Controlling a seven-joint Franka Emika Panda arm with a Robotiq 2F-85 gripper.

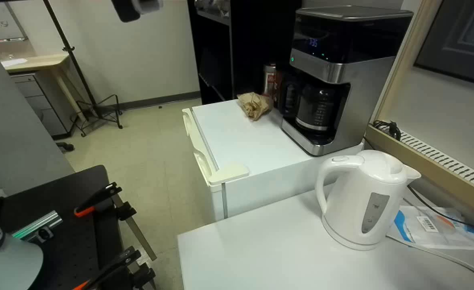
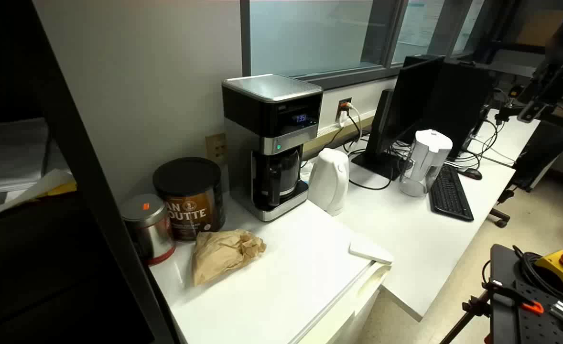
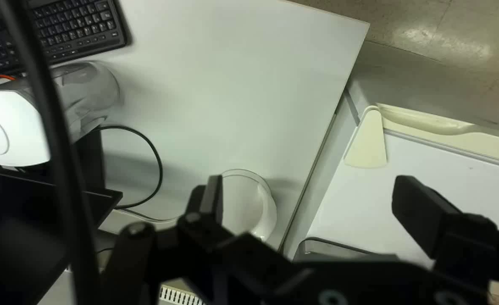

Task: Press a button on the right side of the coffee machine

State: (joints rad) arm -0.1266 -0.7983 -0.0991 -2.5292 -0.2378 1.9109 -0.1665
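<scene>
The coffee machine [image 1: 365,92] is a tall black and silver box with a dark glass carafe [image 1: 317,104]. It stands on a white fridge top and also shows in an exterior view [image 2: 257,119]. Its front panel has a lit blue clock display [image 2: 299,118] and a green light [image 2: 278,147] on the silver band. In the wrist view only a grey corner [image 3: 330,248] of it shows, mostly hidden behind the gripper. My gripper [image 3: 309,186] is open and empty, its fingers wide apart above the kettle and fridge top. Dark gripper parts also show at the upper right of an exterior view [image 2: 532,107].
A white kettle [image 1: 361,201] stands on the desk beside the coffee machine. A paper bag [image 2: 224,253], coffee tins [image 2: 190,200] and a dark shelf are on its far side. A water pitcher [image 2: 425,162], monitor [image 2: 410,105] and keyboard [image 2: 449,191] stand along the desk.
</scene>
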